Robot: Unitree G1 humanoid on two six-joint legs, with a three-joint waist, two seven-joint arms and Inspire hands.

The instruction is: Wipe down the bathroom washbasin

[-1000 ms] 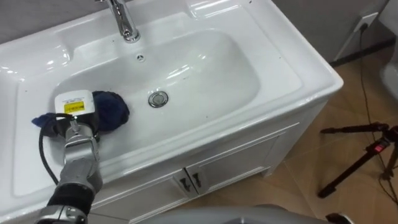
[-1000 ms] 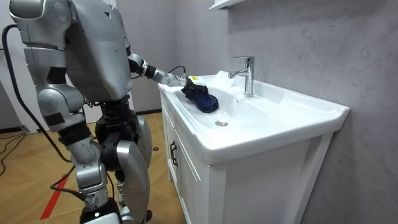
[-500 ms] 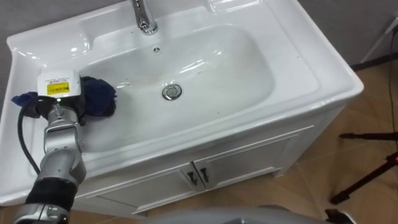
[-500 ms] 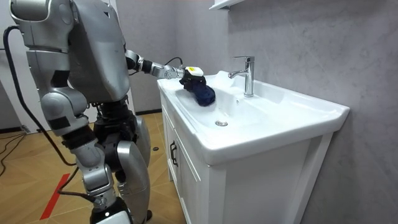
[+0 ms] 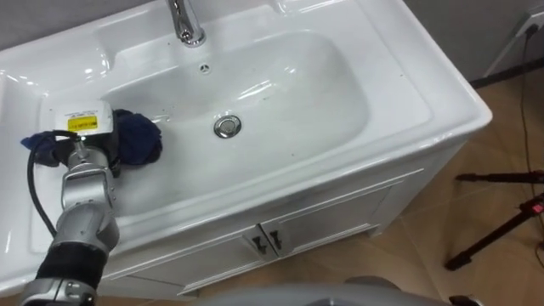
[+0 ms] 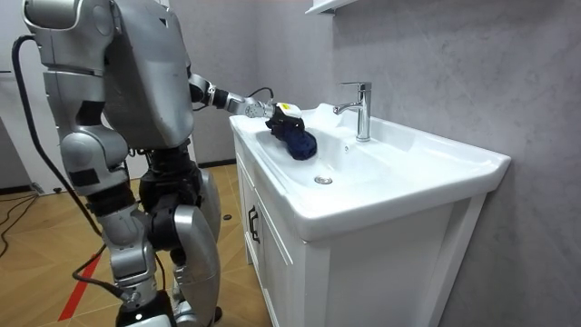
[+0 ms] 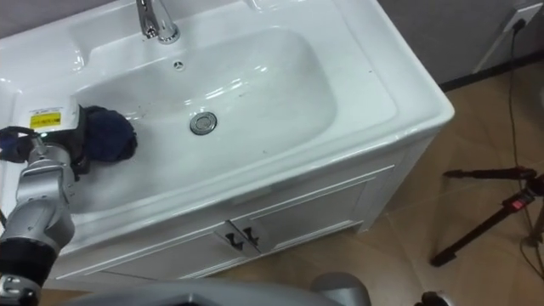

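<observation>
The white basin (image 5: 289,93) is set in a vanity top, with a chrome tap (image 5: 185,21) at the back and a round drain (image 5: 225,127) in the middle. A dark blue cloth (image 5: 136,140) lies bunched against the basin's left wall. My left hand (image 5: 83,127) rests on top of the cloth and grips it, and cloth sticks out on both sides of the hand. In the room view I stand upright at the vanity's front. My left arm reaches over the rim to the cloth (image 6: 298,141).
White cabinet doors (image 5: 323,221) with small handles sit below the basin. A black tripod (image 5: 510,221) stands on the wooden floor to the right. The vanity backs onto a grey wall (image 6: 436,64).
My left hand dragged the cloth up the basin's left wall towards the rim, then slid a little back down. The head camera shifted too.
</observation>
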